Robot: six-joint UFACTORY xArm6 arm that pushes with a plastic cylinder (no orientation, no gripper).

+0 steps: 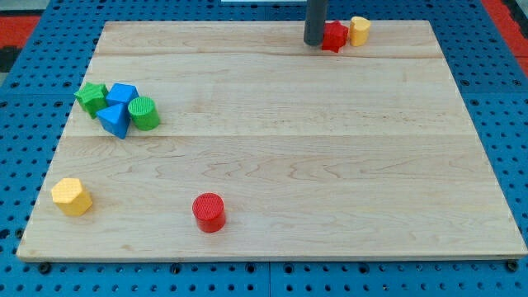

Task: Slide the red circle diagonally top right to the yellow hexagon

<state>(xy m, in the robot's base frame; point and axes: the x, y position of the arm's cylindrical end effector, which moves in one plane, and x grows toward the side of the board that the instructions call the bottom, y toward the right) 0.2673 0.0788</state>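
We're looking down on the pale wooden tabletop (272,165), and the red circle (209,211) sits alone near the lower edge, a bit left of centre, upright and touching nothing. Off to its left, in the lower-left corner of the frame, there's the yellow hexagon (72,196), well apart from the circle and slightly higher in the frame. Up at the top edge, right of centre, my tip (314,42) is planted on the board, the dark rod rising out of frame, and it's right against the left side of a red star-like block (334,36). Just beside that on the right, touching it, is a small yellow block (359,30), shape hard to call. As for a tool, there are no jaws here to be spread or pressed together, just the plain rod. Over on the left side, a tight cluster: green star (91,96), blue cube (123,94), blue triangle (115,119) and green cylinder (143,113), all huddled together.
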